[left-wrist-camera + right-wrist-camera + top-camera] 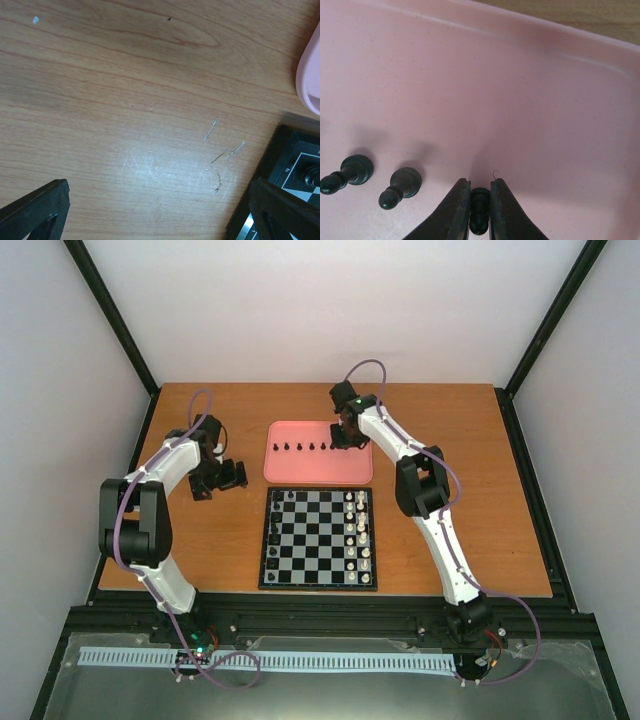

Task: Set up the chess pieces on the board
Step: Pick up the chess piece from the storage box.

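Observation:
The chessboard (318, 538) lies at the table's middle, with white pieces (361, 530) along its right columns and a few black pieces (275, 525) on its left column. Several black pawns (305, 447) stand in a row in the pink tray (290, 468). My right gripper (480, 196) is over the tray's right part (345, 435), shut on a black pawn (479, 210). Five more black pawns (400, 186) stand to its left. My left gripper (222, 476) hangs open and empty over bare wood left of the board; the board's corner (295, 165) shows in its view.
The tray's far rim (555, 47) runs behind my right gripper, with wood beyond it. The tray's corner (310, 75) shows at the right edge of the left wrist view. A black frame (320, 625) edges the table at the front.

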{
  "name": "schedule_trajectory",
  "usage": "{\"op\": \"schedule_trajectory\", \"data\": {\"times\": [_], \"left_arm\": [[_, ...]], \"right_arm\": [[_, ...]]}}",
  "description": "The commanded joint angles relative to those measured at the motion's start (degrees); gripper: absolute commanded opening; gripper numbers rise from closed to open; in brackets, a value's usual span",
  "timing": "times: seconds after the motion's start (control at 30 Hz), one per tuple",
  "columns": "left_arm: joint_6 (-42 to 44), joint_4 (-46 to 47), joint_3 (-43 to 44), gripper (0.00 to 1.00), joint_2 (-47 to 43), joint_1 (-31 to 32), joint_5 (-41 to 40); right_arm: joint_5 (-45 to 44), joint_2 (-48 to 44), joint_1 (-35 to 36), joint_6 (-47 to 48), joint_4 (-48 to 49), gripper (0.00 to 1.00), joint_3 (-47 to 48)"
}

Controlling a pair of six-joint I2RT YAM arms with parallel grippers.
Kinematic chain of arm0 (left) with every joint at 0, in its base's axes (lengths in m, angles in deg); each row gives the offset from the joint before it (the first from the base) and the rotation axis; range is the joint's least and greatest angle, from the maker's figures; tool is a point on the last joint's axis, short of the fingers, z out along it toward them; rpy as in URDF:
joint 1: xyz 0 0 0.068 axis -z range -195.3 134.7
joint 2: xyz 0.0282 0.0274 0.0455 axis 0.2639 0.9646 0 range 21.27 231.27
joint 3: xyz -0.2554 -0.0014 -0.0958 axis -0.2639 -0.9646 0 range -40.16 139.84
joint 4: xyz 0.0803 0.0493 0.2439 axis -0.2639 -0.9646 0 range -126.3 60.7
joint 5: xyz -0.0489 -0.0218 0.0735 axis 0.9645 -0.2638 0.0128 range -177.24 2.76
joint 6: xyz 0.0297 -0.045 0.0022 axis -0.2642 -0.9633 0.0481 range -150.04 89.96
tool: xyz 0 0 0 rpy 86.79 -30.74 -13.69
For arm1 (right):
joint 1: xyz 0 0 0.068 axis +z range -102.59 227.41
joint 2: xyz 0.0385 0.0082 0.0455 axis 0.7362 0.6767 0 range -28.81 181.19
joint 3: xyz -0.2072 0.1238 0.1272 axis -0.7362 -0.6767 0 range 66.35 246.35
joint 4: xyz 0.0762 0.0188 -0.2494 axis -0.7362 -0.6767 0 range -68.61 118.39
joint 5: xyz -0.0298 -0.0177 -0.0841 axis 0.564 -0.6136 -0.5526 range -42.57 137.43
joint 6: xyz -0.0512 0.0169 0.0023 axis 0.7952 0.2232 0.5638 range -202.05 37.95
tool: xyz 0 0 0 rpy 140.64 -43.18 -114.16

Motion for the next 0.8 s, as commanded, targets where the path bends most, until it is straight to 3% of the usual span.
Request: {"op": "schedule_trajectory", "data": {"times": [0.0,0.3,0.57,0.77], "left_arm": [[0.7,-0.2,2.3,1.0,0.6,-0.2,0.5],[1.2,0.0,2.4,1.0,0.9,-0.2,1.0],[1.5,-0.1,2.7,1.0,0.1,-0.3,0.3],[2.0,0.2,2.9,1.0,0.5,-0.2,-0.6]], "right_arm": [[0.8,1.0,-0.6,0.3,0.0,0.13,1.5],[-0.1,-4.5,-0.5,0.7,0.1,0.03,-1.2],[0.6,-23.8,4.6,0.6,3.3,0.03,-19.3],[2.0,-33.4,15.1,-2.0,5.5,0.03,-32.2]]}}
